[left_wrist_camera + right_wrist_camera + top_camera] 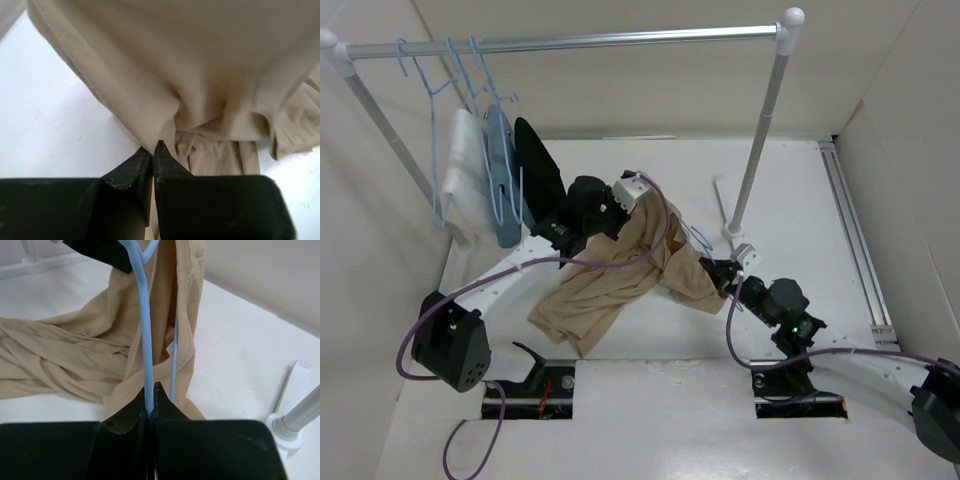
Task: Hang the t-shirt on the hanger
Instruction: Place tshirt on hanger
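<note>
The tan t-shirt (620, 275) hangs from my left gripper (628, 208) and trails onto the table. In the left wrist view my left gripper (152, 146) is shut on a fold of the t-shirt (200, 75). My right gripper (720, 275) is at the shirt's right edge. In the right wrist view it (151, 387) is shut on a wire of the light-blue hanger (145, 330). The hanger runs up through the t-shirt's neck opening (182, 315). Little of the hanger (701, 239) shows in the top view.
A clothes rail (580, 40) spans the back, with blue hangers carrying a white garment (463, 175), a blue garment (500, 170) and a black garment (540, 170) at its left. The rail's right post (760, 130) and foot (287, 427) stand close to my right gripper. Cardboard walls surround the table.
</note>
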